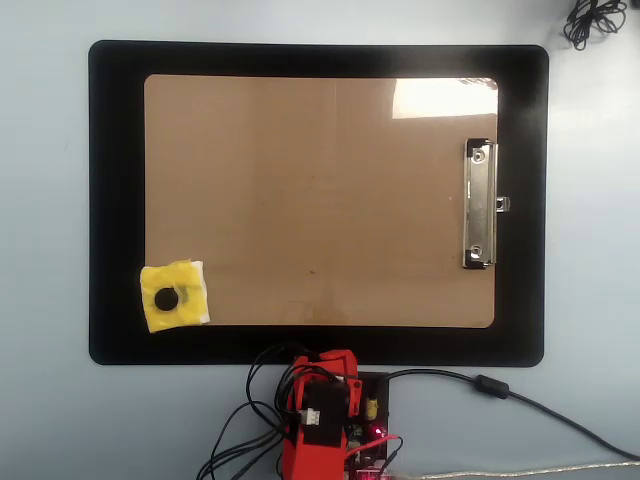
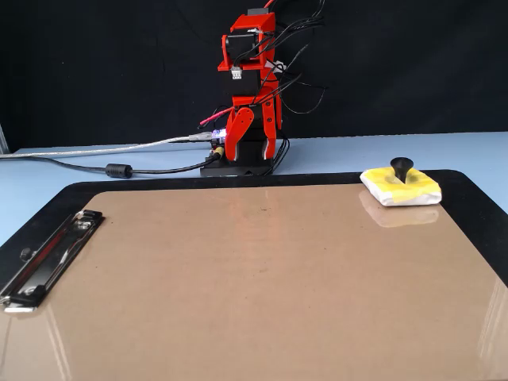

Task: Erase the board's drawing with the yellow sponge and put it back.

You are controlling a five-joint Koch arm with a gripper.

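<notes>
The board lies flat on a black mat, inside the mat's border on all sides. In the overhead view its long axis runs left to right, and the metal clip sits on the right short edge; in the fixed view the clip is at the left. The brown surface looks almost clean. Only a tiny dark speck shows on it, in the lower middle of the overhead view, and it is too small to say if it is part of a drawing.

The sponge rests at the lower left corner of the board in the overhead view, partly on the board and partly on the mat. Its black knob points up, and a white layer shows along its right edge in the overhead view. In the fixed view the sponge is at the far right.

The arm is folded upright over its base, just beyond the mat's edge and well apart from the sponge. The gripper hangs with tips down toward the base. It holds nothing, and I cannot tell if its jaws are apart or together.
</notes>
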